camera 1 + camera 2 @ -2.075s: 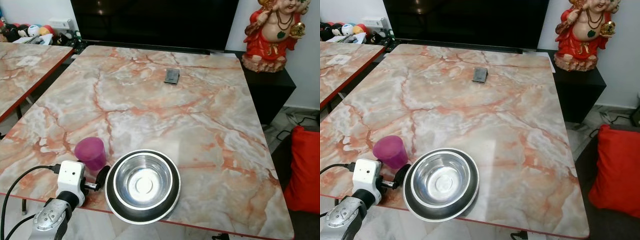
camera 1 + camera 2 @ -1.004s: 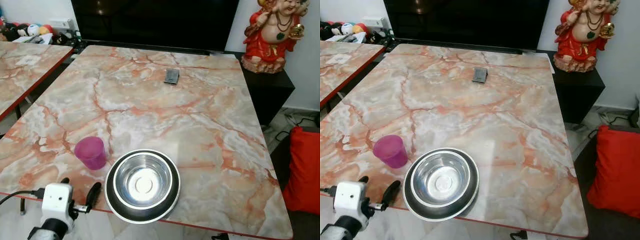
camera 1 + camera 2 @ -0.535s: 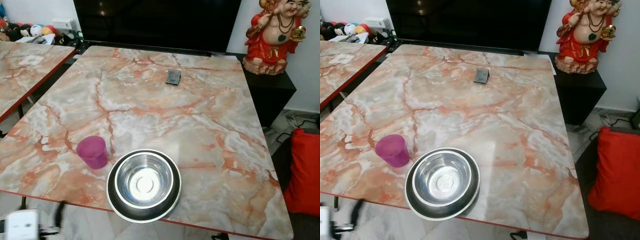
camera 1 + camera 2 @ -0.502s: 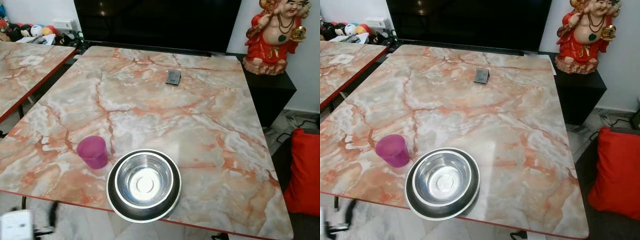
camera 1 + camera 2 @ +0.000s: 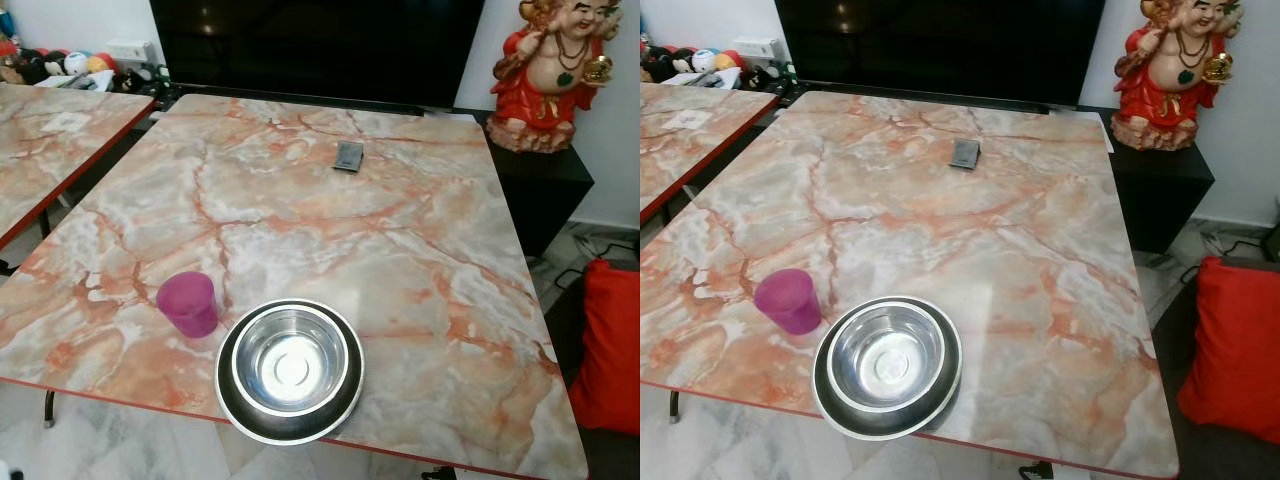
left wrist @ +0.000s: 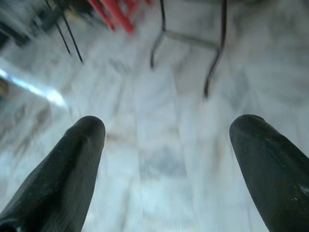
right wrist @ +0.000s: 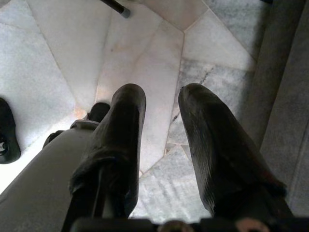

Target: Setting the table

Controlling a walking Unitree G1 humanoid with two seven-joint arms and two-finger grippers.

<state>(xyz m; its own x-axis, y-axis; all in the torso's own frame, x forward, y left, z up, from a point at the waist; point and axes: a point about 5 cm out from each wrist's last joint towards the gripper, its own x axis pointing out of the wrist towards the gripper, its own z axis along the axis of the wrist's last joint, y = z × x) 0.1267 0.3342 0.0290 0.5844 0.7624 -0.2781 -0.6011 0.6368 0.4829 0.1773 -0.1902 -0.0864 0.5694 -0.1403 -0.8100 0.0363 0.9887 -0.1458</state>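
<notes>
With the left gripper (image 6: pixel 166 145) hanging over the floor, jaws wide and empty, and the right gripper (image 7: pixel 161 104) slightly parted and empty, the bowl (image 5: pixel 290 362) overhanging the tabletop (image 5: pixel 400 250) edge beside the cup (image 5: pixel 187 304) risked being knocked off.

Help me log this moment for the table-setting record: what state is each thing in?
Purple cup: upright, empty, on the marble table.
Steel bowl: upright, empty, nested in a black-rimmed dish, at the near edge.
Small dark object: lying flat, far side.
Left gripper: open, over the floor.
Right gripper: narrowly open, empty, over floor tiles.
</notes>
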